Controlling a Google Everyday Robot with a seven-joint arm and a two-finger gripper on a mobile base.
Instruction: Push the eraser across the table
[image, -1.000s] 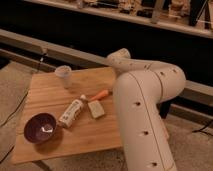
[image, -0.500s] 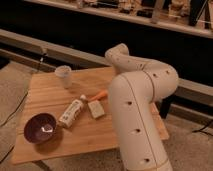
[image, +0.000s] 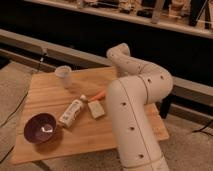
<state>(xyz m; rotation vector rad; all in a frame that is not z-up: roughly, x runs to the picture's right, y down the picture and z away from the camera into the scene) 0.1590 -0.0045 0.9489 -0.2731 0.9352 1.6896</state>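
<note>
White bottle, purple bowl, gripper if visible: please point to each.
white bottle (image: 71, 112), camera view, middle of body.
purple bowl (image: 41, 128), camera view, inner wall.
gripper: not in view, seemingly hidden behind the arm (image: 131, 115).

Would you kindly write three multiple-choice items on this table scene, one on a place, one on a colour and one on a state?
1. Where on the table does the bowl sit?
A. near its front left corner
B. at its far right edge
C. in its middle

2. What colour is the stick beside the pale block?
A. green
B. blue
C. orange

3. How does the white bottle stand?
A. upright
B. lying on its side
C. upside down in the bowl

Answers:
1 A, as the bowl is by the front left corner.
2 C, as the stick is clearly orange.
3 B, as the bottle lies flat on the planks between the bowl and the block.

The gripper is out of sight: the arm bends over the table's right side and hides it.
</note>
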